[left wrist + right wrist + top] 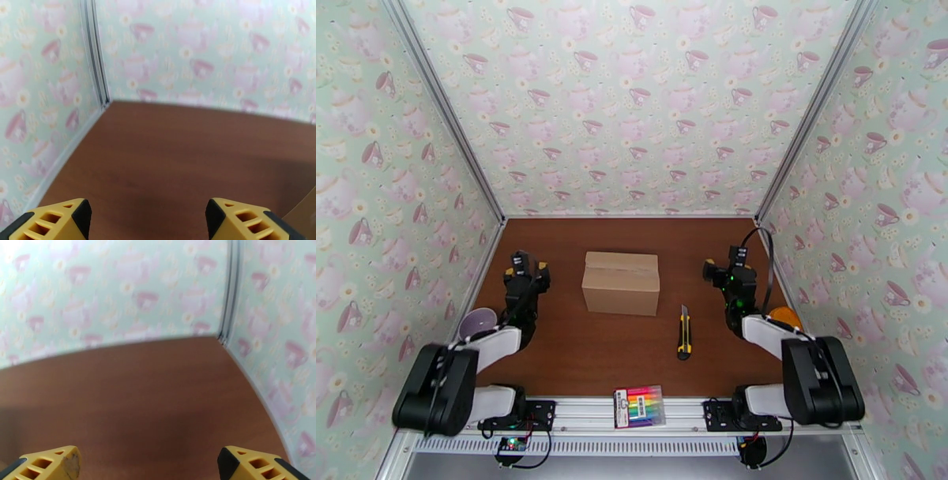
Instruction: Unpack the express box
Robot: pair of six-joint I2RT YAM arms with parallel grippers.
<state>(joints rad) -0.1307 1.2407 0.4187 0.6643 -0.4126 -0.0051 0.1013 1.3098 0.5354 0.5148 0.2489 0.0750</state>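
- Teacup-and-teapot wallpaper covers the three walls around your brown tabletop (577, 355).
- Your left gripper (528, 272) is near the tabletop's left edge, about halfway back. Its yellow fingers (59, 221) stand wide apart with only bare wood between them, so it holds nothing.
- Your right gripper (719, 272) mirrors it near the right edge. Its fingers (51, 465) are also spread wide over bare wood, and it is empty too.
- Between your two grippers, clear of both, the express box (621, 283) rests at the middle of the tabletop. Its flaps are closed, a taped seam runs along its top, and its long side lies parallel to the far edge.
- In your left wrist view a sliver of tan cardboard shows at the lower right corner, beside the right-hand finger.
- Nearer the near edge and right of the box, a yellow and black utility knife (684, 331) lies flat. It lies lengthwise from the near edge toward the far edge, apart from the box and from your right arm.
- A flat pack of rainbow markers (640, 406) lies on the metal rail (577, 410) along the near edge, between your arm bases.
- A pale purple round thing (478, 322) sits at the left edge, partly hidden by your left arm. An orange round thing (785, 317) sits at the right edge behind your right arm. You cannot tell what either one is.
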